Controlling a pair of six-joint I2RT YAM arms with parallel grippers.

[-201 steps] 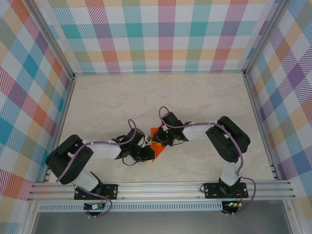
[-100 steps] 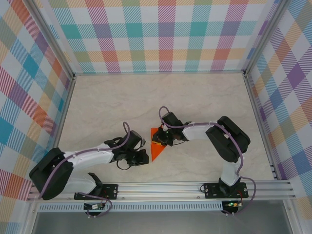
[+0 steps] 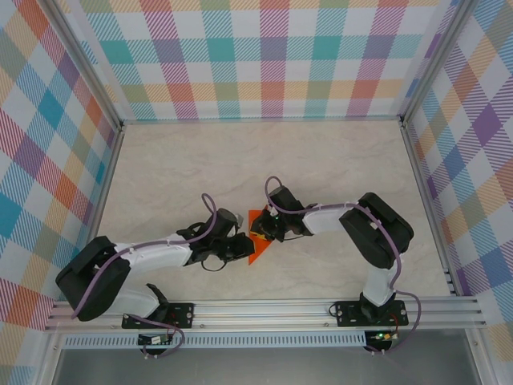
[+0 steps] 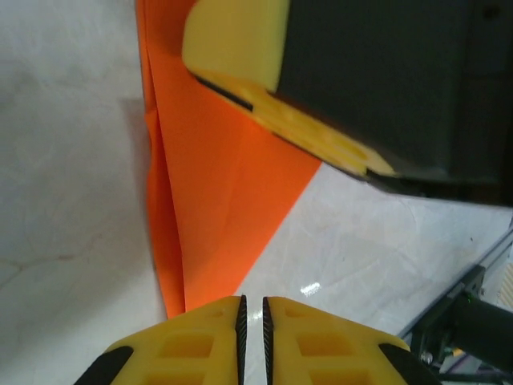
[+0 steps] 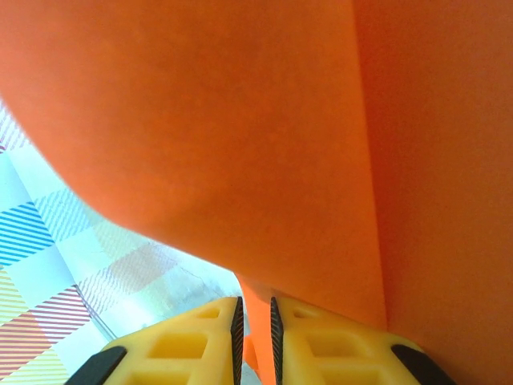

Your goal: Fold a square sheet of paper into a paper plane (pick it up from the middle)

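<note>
The square sheet of paper point(image 3: 258, 249) is bright orange and folded into a pointed triangle with creases, its tip toward the near edge. It lies mid-table between both arms. My right gripper point(image 3: 261, 231) sits at its upper edge. In the right wrist view the jaws of that gripper point(image 5: 254, 301) are part open around a fold of the orange paper point(image 5: 240, 144). My left gripper point(image 3: 244, 247) is at the paper's left side. In the left wrist view this gripper point(image 4: 252, 301) is part open with only bare table showing in the slit, just right of the tip of the paper point(image 4: 216, 176). A right finger point(image 4: 240, 40) presses on the sheet's far part.
The marbled table point(image 3: 176, 168) is boxed in by plaid walls point(image 3: 264, 56) at the back and both sides. An aluminium rail point(image 3: 264, 310) carrying both arm bases runs along the near edge. Open tabletop lies behind and to either side of the paper.
My left gripper drew back toward the near left, then came forward again to the paper's left edge. The right gripper stayed put on the paper.
</note>
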